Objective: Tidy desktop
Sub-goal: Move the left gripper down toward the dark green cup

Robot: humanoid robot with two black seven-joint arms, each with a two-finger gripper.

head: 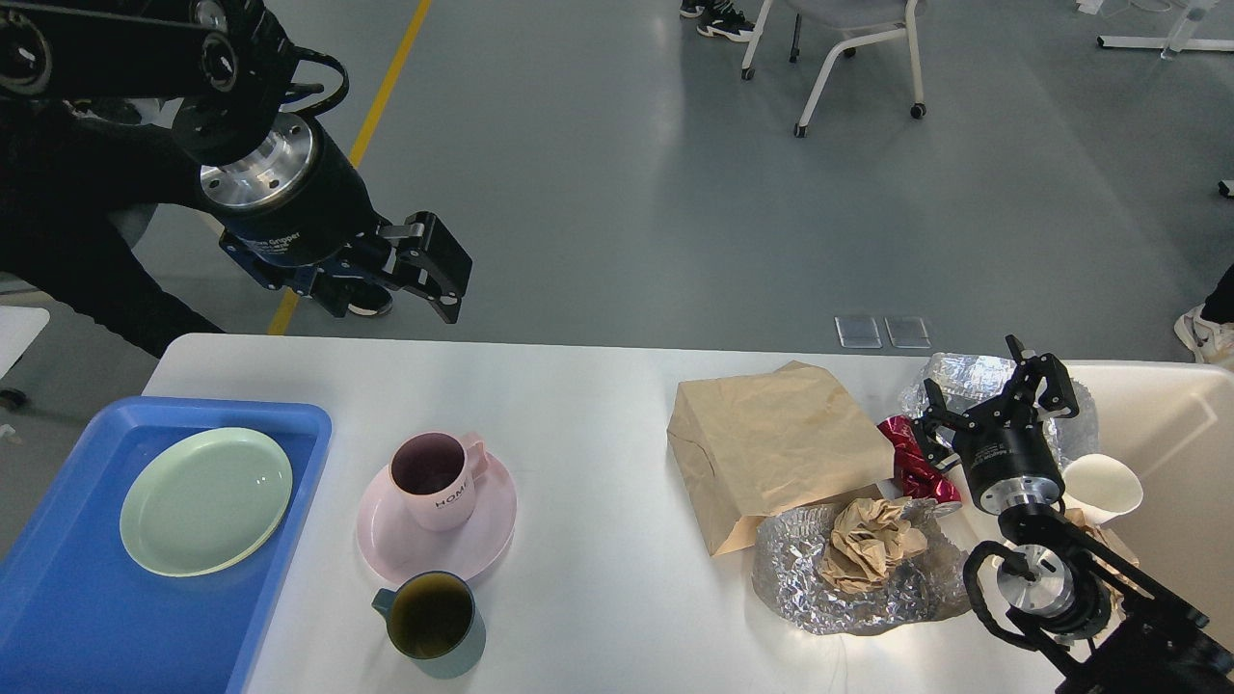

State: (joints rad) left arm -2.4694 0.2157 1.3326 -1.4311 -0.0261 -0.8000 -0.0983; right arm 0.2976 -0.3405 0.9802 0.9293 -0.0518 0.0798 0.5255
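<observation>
While our right gripper (998, 390) gapes above crinkled foil (848, 588), the smooth white worktop (598, 405) lies below our left gripper (439, 280), state unclear.

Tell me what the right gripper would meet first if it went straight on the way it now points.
Probably the crumpled foil just beyond the open right gripper, near the beige bin; depth is unclear from this one view.

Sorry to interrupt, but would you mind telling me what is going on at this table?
A two-armed robot is tidying the white desktop. Neither arm holds anything right now. The left claw hangs open above the far edge, beyond the pink mug on its saucer. The right claw sits open over the foil and wrapper litter beside the paper bag.
</observation>
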